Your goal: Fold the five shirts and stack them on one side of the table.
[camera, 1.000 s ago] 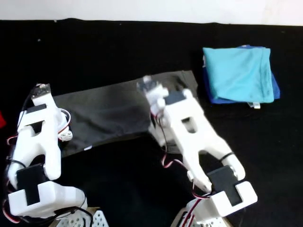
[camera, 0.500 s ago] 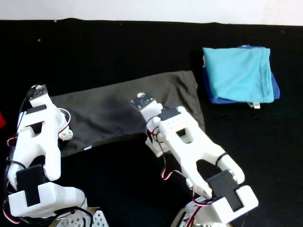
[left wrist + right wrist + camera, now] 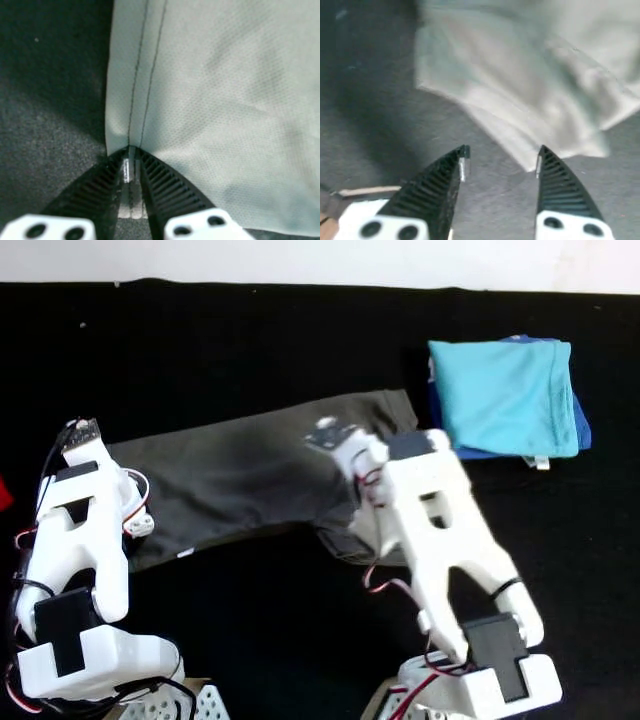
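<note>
1. Grey shirt point(image 3: 240, 475) lies spread across the desk point(image 3: 200, 340) between my arms. The folded stack point(image 3: 505, 400) sits at the far right side.
2. My left gripper point(image 3: 131, 155) has its fingers clamped on the shirt's stitched hem.
3. My right gripper point(image 3: 500, 160) hangs over a loose corner, fingers spread, gripping nothing.
4. Judged step: folding this shirt. The next move calls for seizing that corner squarely.
5. No legible writing noted.

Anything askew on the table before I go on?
The grey shirt lies slanted, its corner rumpled by the open right gripper. The left gripper pinches its hem. The folded stack looks tidy.
</note>
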Robot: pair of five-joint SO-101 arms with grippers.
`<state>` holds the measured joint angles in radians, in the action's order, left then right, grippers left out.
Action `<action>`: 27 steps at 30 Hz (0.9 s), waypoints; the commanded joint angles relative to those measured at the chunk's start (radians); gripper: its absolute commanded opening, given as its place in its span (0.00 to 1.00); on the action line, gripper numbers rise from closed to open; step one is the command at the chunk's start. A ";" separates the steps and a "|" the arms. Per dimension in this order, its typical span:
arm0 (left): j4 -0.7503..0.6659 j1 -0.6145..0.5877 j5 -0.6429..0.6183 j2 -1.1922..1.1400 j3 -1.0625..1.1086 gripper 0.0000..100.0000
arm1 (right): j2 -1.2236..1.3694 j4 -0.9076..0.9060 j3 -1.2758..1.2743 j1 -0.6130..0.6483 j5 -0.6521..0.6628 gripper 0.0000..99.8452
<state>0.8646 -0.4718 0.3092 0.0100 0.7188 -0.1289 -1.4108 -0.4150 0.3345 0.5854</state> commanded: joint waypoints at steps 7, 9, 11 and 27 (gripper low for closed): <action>-0.015 -0.008 -0.006 0.004 0.005 0.01 | 0.225 0.082 0.041 -0.186 0.032 0.13; -0.015 -0.008 -0.006 0.004 0.005 0.01 | 0.257 0.062 0.042 -0.189 0.032 0.13; -0.015 -0.008 -0.006 0.004 0.005 0.01 | 0.255 0.010 0.048 -0.185 0.032 0.13; -0.017 -0.008 -0.008 0.004 0.004 0.01 | 0.045 0.242 -0.064 -0.180 -0.038 0.00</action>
<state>0.8646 -0.4718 0.3092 0.0100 0.7188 -0.0644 -1.2774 -0.4519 0.1519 0.6283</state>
